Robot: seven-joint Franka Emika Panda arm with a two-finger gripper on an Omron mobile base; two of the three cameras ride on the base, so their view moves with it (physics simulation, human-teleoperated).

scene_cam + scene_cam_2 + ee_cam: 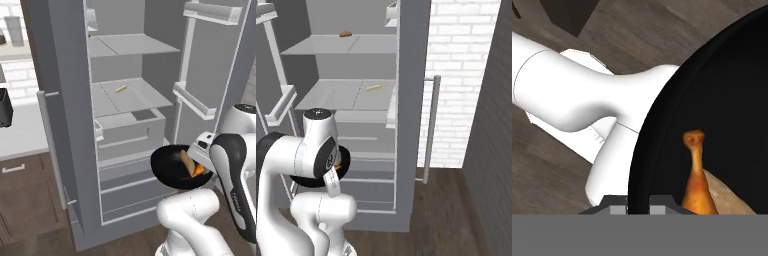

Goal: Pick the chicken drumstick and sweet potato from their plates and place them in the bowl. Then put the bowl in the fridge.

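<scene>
Holding the bowl by its rim, the gripper carries it in the air in front of the open fridge. In the hand view the two dark finger tips stand at either side of the black rim, close together and clamped on it, one outside the bowl and one inside.

The chicken drumstick lies inside the bowl with its thin bone tip pointing away from the fingers and its meaty end near them. The sweet potato lies just beside it, touching it, partly hidden under the drumstick. From the left base view the same two foods show as a tan and orange patch against the bowl's dark inner wall, close to the robot's wrist.

The bowl hangs at about the level of the fridge's lower drawers, short of the shelves and not resting on anything. In the right base view the arm's joint covers most of the bowl, with a sliver of black rim and an orange speck showing.

The fridge door stands swung wide. A small yellowish item lies on the middle shelf, and a brown lump sits on the shelf above.
</scene>
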